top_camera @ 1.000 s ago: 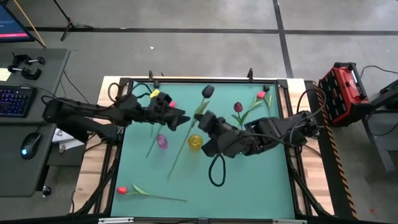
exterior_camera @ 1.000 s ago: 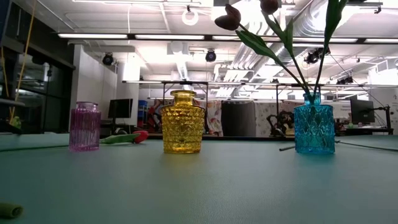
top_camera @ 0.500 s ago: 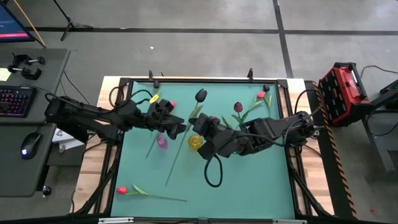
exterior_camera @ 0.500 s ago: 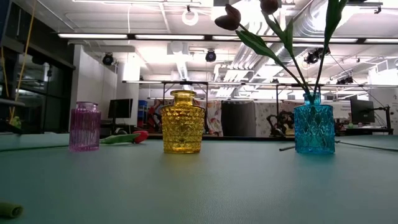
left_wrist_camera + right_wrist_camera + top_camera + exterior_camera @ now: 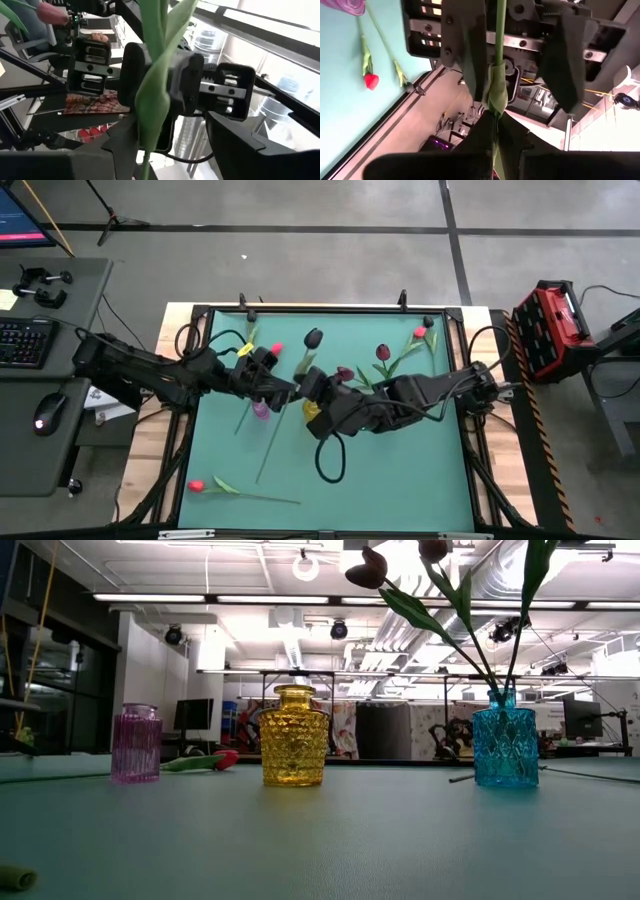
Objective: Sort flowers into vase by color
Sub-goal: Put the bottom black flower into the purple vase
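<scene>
A near-black flower (image 5: 313, 338) with a long green stem (image 5: 272, 442) hangs over the table's middle, with my right gripper (image 5: 304, 387) shut on it. My left gripper (image 5: 290, 387) faces it from the left, open, one finger on either side of the same stem (image 5: 150, 105). On the table stand a pink vase (image 5: 136, 744), a yellow vase (image 5: 294, 736) and a blue vase (image 5: 505, 748) that holds dark-headed flowers (image 5: 368, 568). A red flower (image 5: 196, 485) lies flat near the front left. My right gripper pinches the stem between its two fingers where a leaf wraps it (image 5: 496, 102), nearer the head than the cut end. The fingers come roughly level from the table's right and lie across the stem. The flower is lifted clear of the table. My left gripper: the stem runs close to one finger (image 5: 466, 55); whether they touch I cannot tell.
Another red flower (image 5: 277, 348) lies by the pink vase (image 5: 260, 409), its stem running toward the near edge. Maroon (image 5: 382, 352) and red (image 5: 419, 333) heads show at the back right. The yellow vase (image 5: 312, 411) stands right under the two grippers.
My right gripper has carried the near-black flower toward the table's left and slightly toward the near edge, the whole stem shifting with it. My left gripper has gone a little toward the near edge and kept facing the stem.
</scene>
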You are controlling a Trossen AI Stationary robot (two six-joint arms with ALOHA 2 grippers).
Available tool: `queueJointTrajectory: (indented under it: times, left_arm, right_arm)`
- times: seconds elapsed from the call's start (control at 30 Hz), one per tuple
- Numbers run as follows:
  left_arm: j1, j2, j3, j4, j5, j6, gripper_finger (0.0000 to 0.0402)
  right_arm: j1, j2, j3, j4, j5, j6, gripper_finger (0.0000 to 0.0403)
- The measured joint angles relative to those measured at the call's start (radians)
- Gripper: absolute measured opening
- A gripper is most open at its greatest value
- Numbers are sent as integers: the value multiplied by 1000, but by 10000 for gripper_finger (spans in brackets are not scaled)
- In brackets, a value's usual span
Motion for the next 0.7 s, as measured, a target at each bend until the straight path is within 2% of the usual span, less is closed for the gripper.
queueJointTrajectory:
  times: [0.17, 0.4, 0.57, 0.7]
  left_arm:
    - [1, 0, 0, -3, 0, 1, 147]
    - [3, 0, 0, -31, 18, 57, 14]
    - [3, -2, 2, -48, 31, 63, 9]
    - [7, -2, 2, -45, 31, 63, 4]
  right_arm:
    - [6, 0, 0, 7, 0, 4, 0]
    - [13, 0, 0, 18, 3, 11, 0]
    - [15, 0, 0, 40, 2, 58, 5]
    - [15, 0, 6, 60, -5, 112, 41]
